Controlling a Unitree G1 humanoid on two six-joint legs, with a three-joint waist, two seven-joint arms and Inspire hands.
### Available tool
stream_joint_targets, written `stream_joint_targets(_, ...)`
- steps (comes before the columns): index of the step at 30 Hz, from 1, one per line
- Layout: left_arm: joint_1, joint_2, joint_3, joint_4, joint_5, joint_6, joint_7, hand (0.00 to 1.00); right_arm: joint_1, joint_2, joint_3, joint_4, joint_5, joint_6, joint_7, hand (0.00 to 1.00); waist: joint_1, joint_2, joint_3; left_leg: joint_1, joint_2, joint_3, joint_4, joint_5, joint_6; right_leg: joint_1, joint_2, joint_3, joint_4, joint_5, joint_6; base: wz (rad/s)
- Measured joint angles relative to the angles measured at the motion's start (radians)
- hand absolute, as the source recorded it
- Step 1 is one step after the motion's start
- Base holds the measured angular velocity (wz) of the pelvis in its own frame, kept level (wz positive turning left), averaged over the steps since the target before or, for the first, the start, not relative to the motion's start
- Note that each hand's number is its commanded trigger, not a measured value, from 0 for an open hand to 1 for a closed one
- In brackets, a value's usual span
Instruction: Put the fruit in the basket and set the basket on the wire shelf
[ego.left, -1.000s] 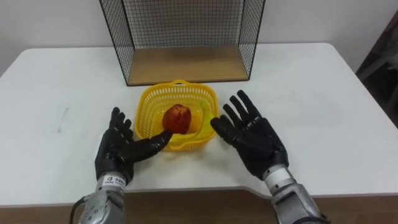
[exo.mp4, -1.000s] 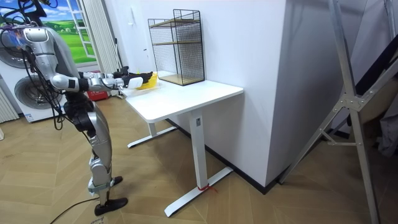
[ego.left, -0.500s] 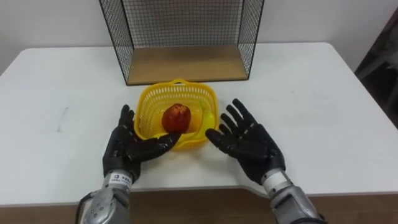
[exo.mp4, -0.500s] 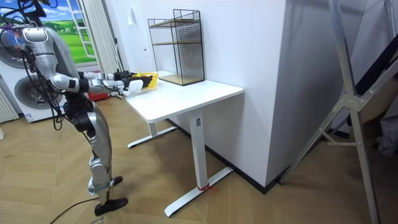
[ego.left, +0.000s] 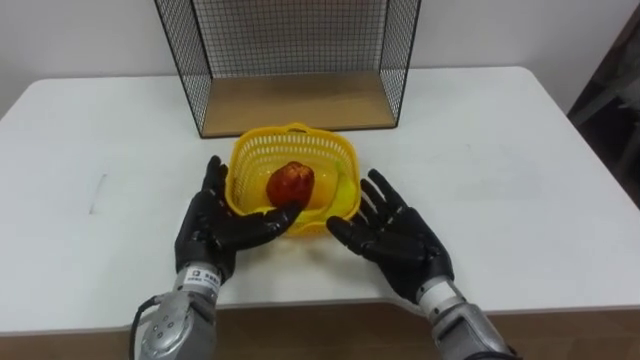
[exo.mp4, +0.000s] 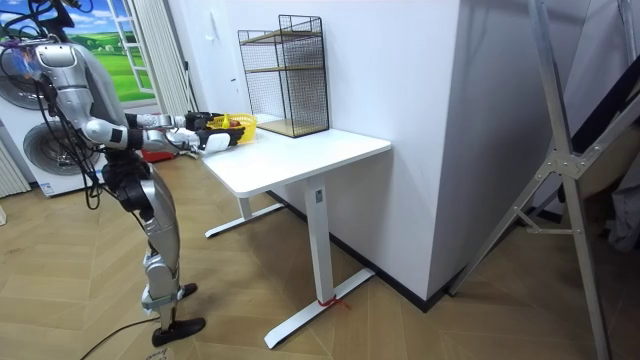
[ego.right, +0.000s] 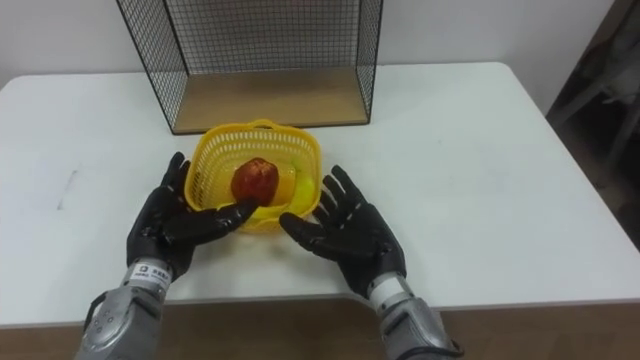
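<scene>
Table holds the wire shelf at its back. The yellow basket is just in front of the shelf, between the left hand and the right hand. Both hands are spread flat, one at each side. A red fruit lies inside. The basket looks light and bendy, so cupping it from underneath with both palms seems best.

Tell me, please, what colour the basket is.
The basket is yellow, clearest in the left eye view.
</scene>
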Motion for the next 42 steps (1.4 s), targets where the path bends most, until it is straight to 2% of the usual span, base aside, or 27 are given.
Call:
stream_joint_targets(9,-0.002,-0.001,-0.027,0.000,0.018,0.000,-0.003,0.00,-0.039,0.000,0.006,0.038,-0.001,-0.002,-0.002,0.00,-0.018,0.006,0.0037,0.001,0.000,0.001,0.000,0.000,0.000,-0.001,0.001,0.010,0.001,0.000,0.000,0.00)
stream_joint_targets(23,-0.002,-0.002,-0.037,0.006,0.018,0.000,-0.007,0.00,-0.046,-0.001,0.005,0.038,-0.006,-0.002,-0.005,0.00,-0.018,0.004,0.0048,0.002,0.000,0.002,0.002,0.000,0.000,0.000,0.001,0.009,0.001,0.000,0.000,0.00)
stream_joint_targets(29,-0.002,0.008,-0.056,0.019,0.019,0.000,-0.007,0.00,-0.079,-0.001,-0.006,0.037,-0.132,-0.003,-0.037,0.00,-0.021,-0.004,0.0097,0.000,-0.001,0.001,0.001,0.000,0.000,0.000,0.000,0.003,0.001,0.000,0.000,0.00)
stream_joint_targets(31,-0.002,0.010,-0.058,0.019,0.019,0.000,-0.007,0.00,-0.091,0.001,-0.009,0.033,-0.184,-0.002,-0.057,0.00,-0.021,-0.003,0.0096,0.001,-0.001,0.001,-0.001,0.000,0.000,-0.001,0.000,0.003,0.001,0.000,0.000,0.00)
stream_joint_targets(37,-0.002,0.009,-0.059,0.019,0.019,0.000,-0.007,0.00,-0.097,0.003,-0.010,0.008,-0.197,-0.002,-0.082,0.00,-0.021,-0.004,0.0085,0.002,-0.001,0.002,0.000,0.001,0.000,-0.003,-0.001,0.001,0.000,0.000,0.000,0.00)
stream_joint_targets(42,-0.003,0.007,-0.057,0.020,0.017,0.000,-0.007,0.00,-0.097,0.008,-0.012,-0.011,-0.233,-0.003,-0.101,0.00,-0.018,-0.009,0.0039,0.001,-0.001,0.002,0.001,0.001,0.000,-0.010,-0.001,0.002,0.000,0.000,0.000,0.00)
